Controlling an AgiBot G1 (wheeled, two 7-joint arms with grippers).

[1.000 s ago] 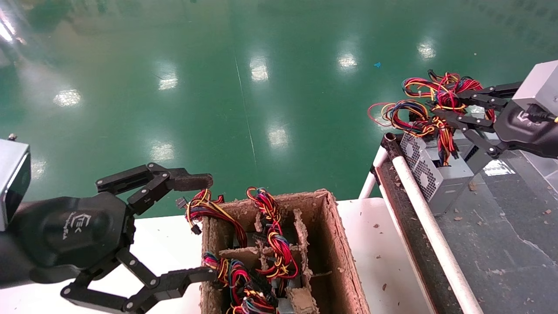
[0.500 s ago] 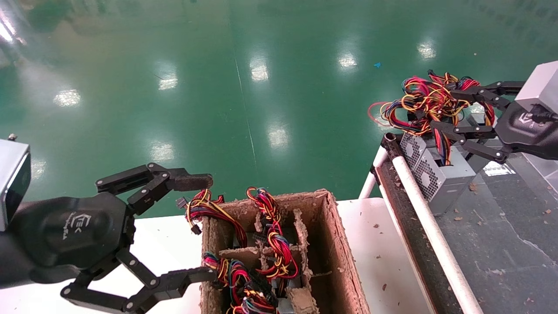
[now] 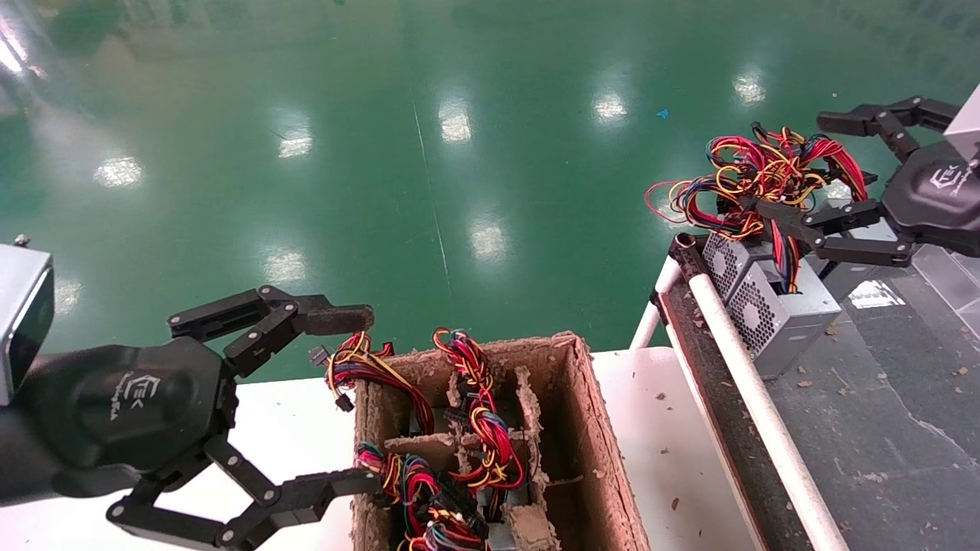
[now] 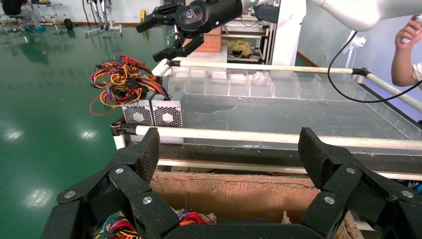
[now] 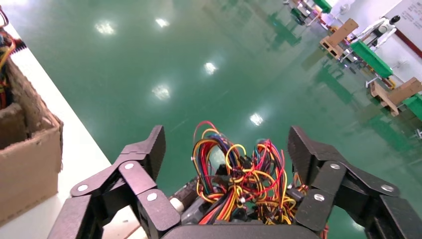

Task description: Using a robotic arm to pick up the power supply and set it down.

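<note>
The power supply (image 3: 766, 310) is a small grey sheet-metal box with a perforated vent face, sitting on the dark, crumb-littered tray (image 3: 880, 413) just inside the white rail (image 3: 754, 398). Its bundle of red, yellow, blue and black wires (image 3: 754, 180) fans up and out over the glossy green floor (image 3: 383, 153).

The right gripper (image 3: 808, 164), black with jointed linkage fingers, hangs beside that bundle with its jaws spread wide and the wires loose between them; one finger lies under the wires, the other well above. A second ago those fingers were pinched together on the wire bundle; since then they have let go and the gripper has drawn back and up, while the box has stayed on the tray.

The left gripper (image 3: 348, 394) waits by the far left corner of the frayed brown cardboard divider box (image 3: 597, 428), jaws splayed and empty, unmoved.

The left wrist camera shows two supplies' honeycomb fan grilles (image 4: 152, 113) side on, and clear plastic bins (image 4: 239, 87) across the tray, partly seen by the head camera. The right wrist camera looks out between its own fingers (image 5: 144, 167) over the wire tangle (image 5: 239, 181).
</note>
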